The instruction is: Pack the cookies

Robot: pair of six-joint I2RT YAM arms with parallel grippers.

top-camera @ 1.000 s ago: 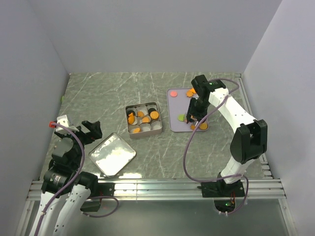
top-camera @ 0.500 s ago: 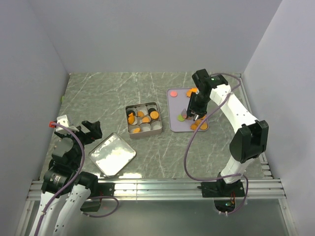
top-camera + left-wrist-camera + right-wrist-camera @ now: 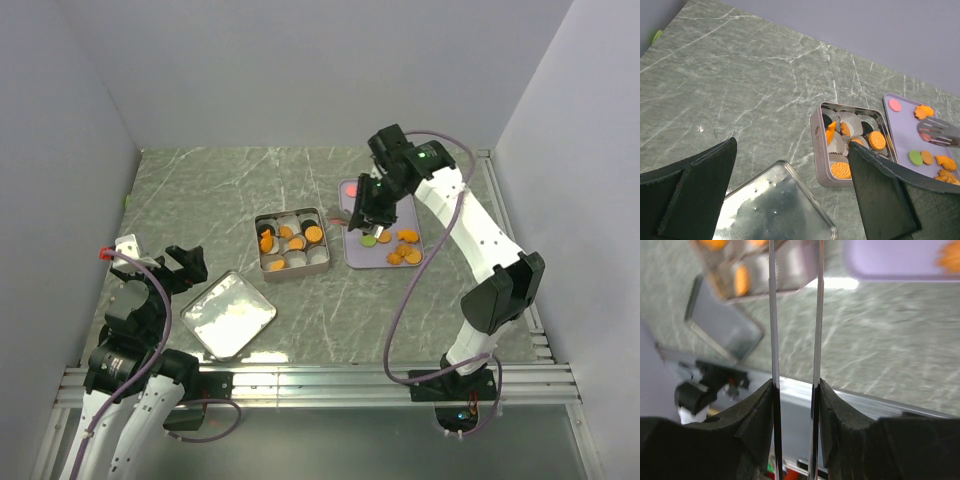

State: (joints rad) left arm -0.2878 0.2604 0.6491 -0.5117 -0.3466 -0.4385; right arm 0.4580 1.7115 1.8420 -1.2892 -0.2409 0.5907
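**Right gripper (image 3: 368, 205) clamps tongs (image 3: 773, 315) above tray (image 3: 352, 252)**

Its fingers squeeze the metal blades together. Cookies (image 3: 404, 247) lie on the lavender tray just below and to its right; more sit in the tin (image 3: 326, 240) to its left. Left gripper (image 3: 183, 266) gapes wide.

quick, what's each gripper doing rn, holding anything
left gripper: open, holding nothing.
right gripper: shut on the metal tongs; cannot tell if the tongs carry anything.
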